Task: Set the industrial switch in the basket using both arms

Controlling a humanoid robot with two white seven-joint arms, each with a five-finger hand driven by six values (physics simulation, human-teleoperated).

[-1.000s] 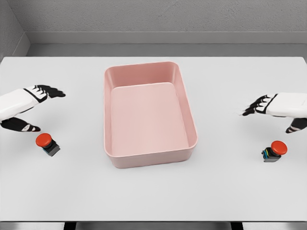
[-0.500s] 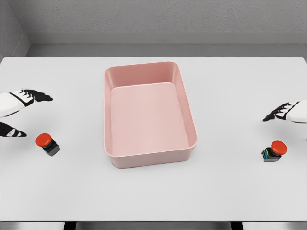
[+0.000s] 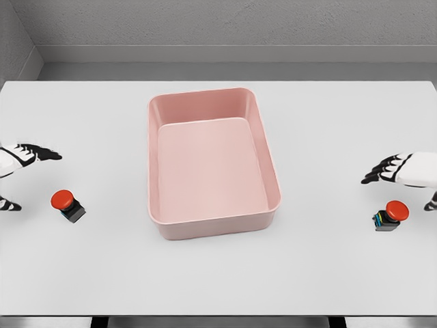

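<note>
Two industrial switches with red mushroom buttons on black bases stand on the white table. One switch [image 3: 67,204] is at the far left, the other switch [image 3: 390,215] at the far right. The empty pink basket [image 3: 275,179] lies between them in the middle. My left hand [image 3: 19,174] shows at the left edge, fingers spread, just up and left of the left switch and apart from it. Above the right switch hovers my right hand [image 3: 403,181], fingers spread, thumb reaching down beside the button, holding nothing.
The white table [image 3: 218,273] runs to a grey wall behind; its front edge lies near the bottom of the view.
The left hand has drawn back further toward the left edge. The right hand, after pulling out to the right, has come back in and lower, over the right switch. Neither switch moved.
</note>
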